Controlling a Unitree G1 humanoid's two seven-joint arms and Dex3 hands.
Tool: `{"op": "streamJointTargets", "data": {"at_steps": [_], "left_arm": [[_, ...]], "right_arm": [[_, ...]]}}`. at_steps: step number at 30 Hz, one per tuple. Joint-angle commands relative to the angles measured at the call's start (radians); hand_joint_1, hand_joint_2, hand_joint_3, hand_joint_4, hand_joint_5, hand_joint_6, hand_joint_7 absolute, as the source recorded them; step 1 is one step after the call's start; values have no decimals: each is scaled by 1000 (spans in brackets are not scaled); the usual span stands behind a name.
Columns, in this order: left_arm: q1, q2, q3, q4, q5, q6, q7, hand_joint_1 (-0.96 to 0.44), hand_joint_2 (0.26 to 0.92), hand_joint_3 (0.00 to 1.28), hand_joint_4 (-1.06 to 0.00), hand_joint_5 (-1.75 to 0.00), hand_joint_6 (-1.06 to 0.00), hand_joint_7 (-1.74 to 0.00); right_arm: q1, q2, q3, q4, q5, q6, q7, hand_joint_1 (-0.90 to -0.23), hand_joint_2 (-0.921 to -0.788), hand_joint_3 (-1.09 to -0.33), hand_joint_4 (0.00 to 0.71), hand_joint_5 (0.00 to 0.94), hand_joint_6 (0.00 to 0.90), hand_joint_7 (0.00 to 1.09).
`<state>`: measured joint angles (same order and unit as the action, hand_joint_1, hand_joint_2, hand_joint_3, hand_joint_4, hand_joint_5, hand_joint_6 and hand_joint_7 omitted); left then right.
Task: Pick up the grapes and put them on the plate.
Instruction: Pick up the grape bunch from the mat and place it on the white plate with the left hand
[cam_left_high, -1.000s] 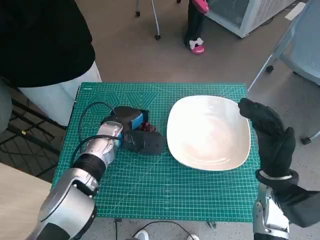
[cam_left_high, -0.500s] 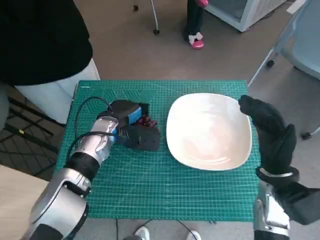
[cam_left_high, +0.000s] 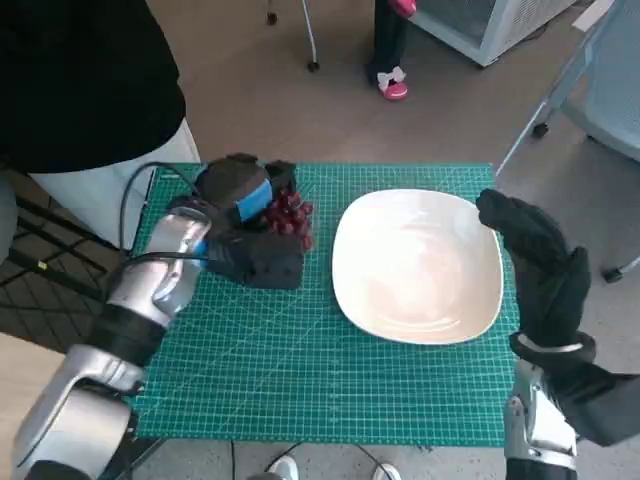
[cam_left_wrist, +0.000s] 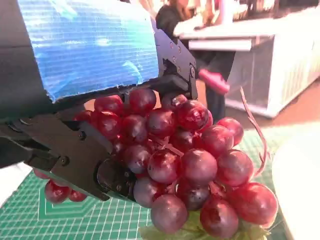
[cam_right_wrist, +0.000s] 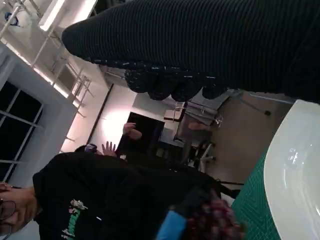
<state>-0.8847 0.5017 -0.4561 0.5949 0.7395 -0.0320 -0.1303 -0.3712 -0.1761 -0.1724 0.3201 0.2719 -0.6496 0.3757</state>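
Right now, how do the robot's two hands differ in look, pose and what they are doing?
The blue-taped black left robot hand grips the bunch of dark red grapes, lifted off the green cutting mat; the black knitted-glove right robot hand holds nothing. The left is beside the white plate on one side, the right hovers above the table beside its opposite rim, fingers extended. Both are near the plate.

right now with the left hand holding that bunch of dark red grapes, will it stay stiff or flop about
Probably floppy: the bunch of dark red grapes hangs loose below the left hand, berries on thin stems. Those outside the black fingers may swing or drop off. The berries look glossy and round, so likely slippery and apt to roll on the white plate.
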Motion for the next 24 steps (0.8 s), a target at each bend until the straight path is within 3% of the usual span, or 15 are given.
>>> {"op": "streamJointTargets", "data": {"at_steps": [1, 14, 24], "left_arm": [[33, 26, 32, -89, -3, 18, -21, 3, 921, 160, -573, -1234, -536, -1297], [55, 17, 63, -156, -1, 38, -40, 2, 921, 121, -626, -1197, -569, -1243], [18, -54, 36, -186, 12, 64, -69, 2, 921, 132, -609, -1211, -559, -1260]], "right_arm": [[9, 4, 1, 16, 3, 3, 4, -625, -921, -841, 442, 4, 146, 244], [5, 4, 2, 22, 4, 0, 6, -626, -921, -840, 444, 4, 148, 242], [7, -3, -3, 18, 11, 1, 12, -626, -921, -841, 444, 3, 148, 241]]}}
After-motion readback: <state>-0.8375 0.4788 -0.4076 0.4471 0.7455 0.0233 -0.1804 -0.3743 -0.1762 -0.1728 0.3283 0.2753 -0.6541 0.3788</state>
